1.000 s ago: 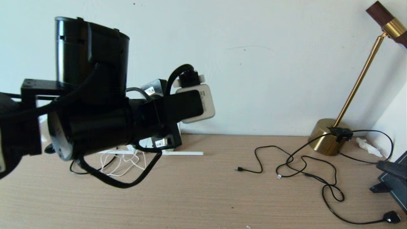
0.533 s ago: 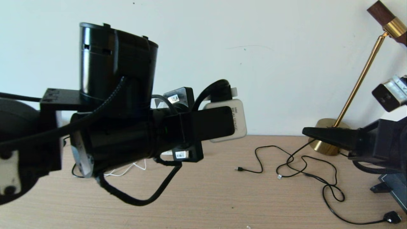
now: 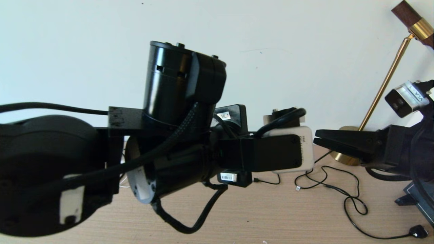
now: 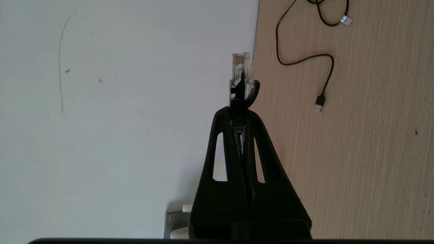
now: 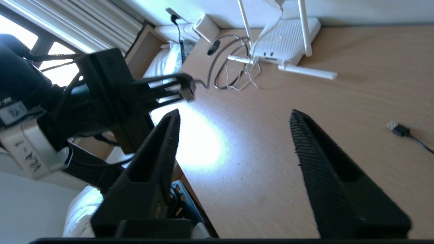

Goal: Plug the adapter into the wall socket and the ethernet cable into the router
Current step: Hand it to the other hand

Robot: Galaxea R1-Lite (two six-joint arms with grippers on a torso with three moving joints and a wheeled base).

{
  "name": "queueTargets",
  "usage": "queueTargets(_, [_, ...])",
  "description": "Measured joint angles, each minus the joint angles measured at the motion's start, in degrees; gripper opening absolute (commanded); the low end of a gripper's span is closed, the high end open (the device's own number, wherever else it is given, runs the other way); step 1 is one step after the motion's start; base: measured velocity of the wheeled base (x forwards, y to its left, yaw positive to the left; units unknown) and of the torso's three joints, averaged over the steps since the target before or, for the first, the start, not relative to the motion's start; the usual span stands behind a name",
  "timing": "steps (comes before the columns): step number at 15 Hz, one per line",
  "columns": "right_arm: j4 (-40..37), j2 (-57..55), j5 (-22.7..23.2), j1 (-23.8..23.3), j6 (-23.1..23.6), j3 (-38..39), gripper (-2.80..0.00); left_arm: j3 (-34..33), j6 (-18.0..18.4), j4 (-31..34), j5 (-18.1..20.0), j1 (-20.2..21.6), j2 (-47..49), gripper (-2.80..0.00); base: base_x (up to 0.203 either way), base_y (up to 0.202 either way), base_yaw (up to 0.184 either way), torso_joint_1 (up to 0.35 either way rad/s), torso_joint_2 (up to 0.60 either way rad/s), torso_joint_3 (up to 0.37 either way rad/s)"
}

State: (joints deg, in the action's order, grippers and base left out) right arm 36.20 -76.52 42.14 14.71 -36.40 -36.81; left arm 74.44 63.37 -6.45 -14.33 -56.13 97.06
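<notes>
From the head view, my left arm is filling the middle of the scene, raised above the worktop point(image 3: 237, 217), and my right claw point(image 3: 317, 141) is reaching in from the right toward it. A brass lamp point(image 3: 349, 149) is standing far right, with thin black cables point(image 3: 325, 183) lying loose below it.

In the left wrist view, my left claw point(image 4: 239, 112) is pressing together on the ethernet cable point(image 4: 241, 79), its clear plug sticking out past the fingertips in mid-air.

In the right wrist view, my right claw point(image 5: 234, 117) is spreading wide and holding nothing. The router point(image 5: 286, 42) is lying at the top middle by the wall.

I judge I am doing the cable step, seemingly passing the plug between claws; next I need to line it up with a router port. The adapter and wall socket are not clearly visible.
</notes>
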Motion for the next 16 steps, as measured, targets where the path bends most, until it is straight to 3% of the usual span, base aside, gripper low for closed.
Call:
queueTargets(4, [5.87,-0.58,0.16,0.05,0.44,2.68,0.00,2.78,1.37,-0.02,-0.13,-1.14,3.04,-2.80,0.000,0.000,0.000,0.000,0.00,0.000])
queueTargets(16, [6.16,-1.73,0.06,4.16,0.21,3.80,0.00,7.75,2.20,-0.07,0.88,-2.97,7.03,-2.80,0.000,0.000,0.000,0.000,0.00,0.000])
